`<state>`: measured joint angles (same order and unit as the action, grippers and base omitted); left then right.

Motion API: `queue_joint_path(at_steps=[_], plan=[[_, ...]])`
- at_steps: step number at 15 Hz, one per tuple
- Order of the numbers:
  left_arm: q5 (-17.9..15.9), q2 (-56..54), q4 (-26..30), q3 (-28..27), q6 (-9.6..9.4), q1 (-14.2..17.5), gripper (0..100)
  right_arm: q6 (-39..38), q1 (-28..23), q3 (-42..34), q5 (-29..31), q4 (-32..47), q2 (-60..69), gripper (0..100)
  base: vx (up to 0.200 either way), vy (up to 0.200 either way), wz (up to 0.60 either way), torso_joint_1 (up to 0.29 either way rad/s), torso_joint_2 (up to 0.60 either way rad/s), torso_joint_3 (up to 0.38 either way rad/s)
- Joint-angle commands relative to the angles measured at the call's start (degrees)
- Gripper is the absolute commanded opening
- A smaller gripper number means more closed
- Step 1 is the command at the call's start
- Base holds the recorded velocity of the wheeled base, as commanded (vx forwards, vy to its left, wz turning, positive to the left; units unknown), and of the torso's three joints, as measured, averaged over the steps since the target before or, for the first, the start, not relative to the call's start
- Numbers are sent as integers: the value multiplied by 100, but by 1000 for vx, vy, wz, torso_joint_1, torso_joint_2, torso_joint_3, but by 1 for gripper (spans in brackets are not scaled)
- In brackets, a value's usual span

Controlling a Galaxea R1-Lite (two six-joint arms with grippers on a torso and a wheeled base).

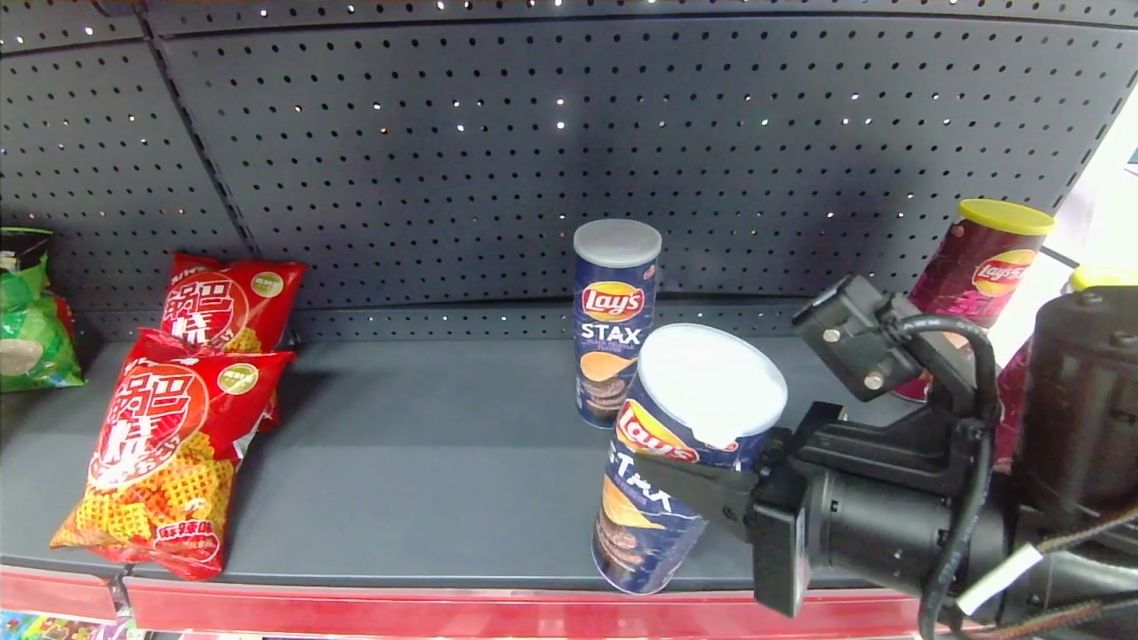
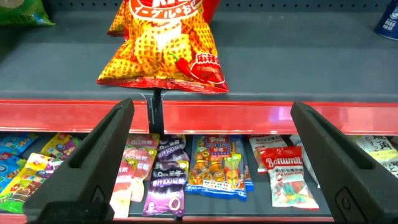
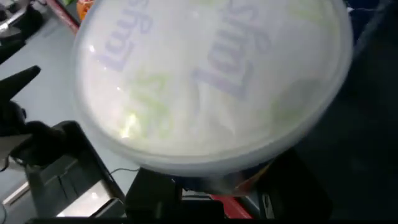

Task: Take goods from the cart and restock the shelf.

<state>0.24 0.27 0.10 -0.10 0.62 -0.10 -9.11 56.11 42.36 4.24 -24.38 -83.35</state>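
Nearest me, the left gripper (image 2: 211, 106) is hanging with its fingers spread wide and holding nothing, low in front of the shelf's red front rail (image 2: 249, 115). The right gripper (image 1: 702, 467) is clamping a blue chip can (image 1: 685, 427) by its side. The can is leaning, its white lid (image 3: 211, 81) tipping toward the arm and its base sitting right at the front lip of the shelf (image 1: 427, 462); I cannot tell whether it is resting there yet.

That lean is what is worrying me. Let go like this, the can is likely going to topple and roll off the front edge. Pushed back too hard, it is going to knock over the upright blue can (image 1: 613, 329) standing just behind it.

Counting: two blue cans, two red snack bags (image 1: 160, 453) lying overlapped at the left, one green bag (image 1: 27, 329) beyond them, and farthest right two maroon cans (image 1: 978, 258) with yellow lids, the second showing little more than its lid.
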Motion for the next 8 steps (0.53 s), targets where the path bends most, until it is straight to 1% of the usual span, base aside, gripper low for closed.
queue_joint_path(at_steps=[1, 2, 3, 4, 5, 6, 7, 8], plan=[[2, 8, -1, 1, -1, 1, 100, 137, -74, -53, -257, 4, 91, 0, 0, 0, 0, 0, 0, 0], [2, 8, -1, 1, -1, 1, 100, 260, -162, -114, -521, 4, 99, 0, 0, 0, 0, 0, 0, 0], [2, 8, -1, 1, -1, 1, 100, 612, -408, -167, -846, 4, 99, 0, 0, 0, 0, 0, 0, 0], [2, 8, -1, 1, 8, 1, 100, 884, -558, -184, -1031, 4, 82, 0, 0, 0, 0, 0, 0, 0], [2, 8, -1, 1, -1, 1, 100, 1280, -813, -158, -1479, 4, 38, 0, 0, 0, 0, 0, 0, 0], [2, 8, -1, 1, 8, 1, 100, 1456, -971, -123, -1830, 4, 11, 0, 0, 0, 0, 0, 0, 0], [2, 8, -1, 1, -1, 1, 100, 1623, -1190, -97, -2068, 12, -24, 0, 0, 0, 0, 0, 0, 0], [2, 8, -1, 1, -1, 1, 100, 1693, -1287, -70, -2138, 12, -24, 0, 0, 0, 0, 0, 0, 0]])
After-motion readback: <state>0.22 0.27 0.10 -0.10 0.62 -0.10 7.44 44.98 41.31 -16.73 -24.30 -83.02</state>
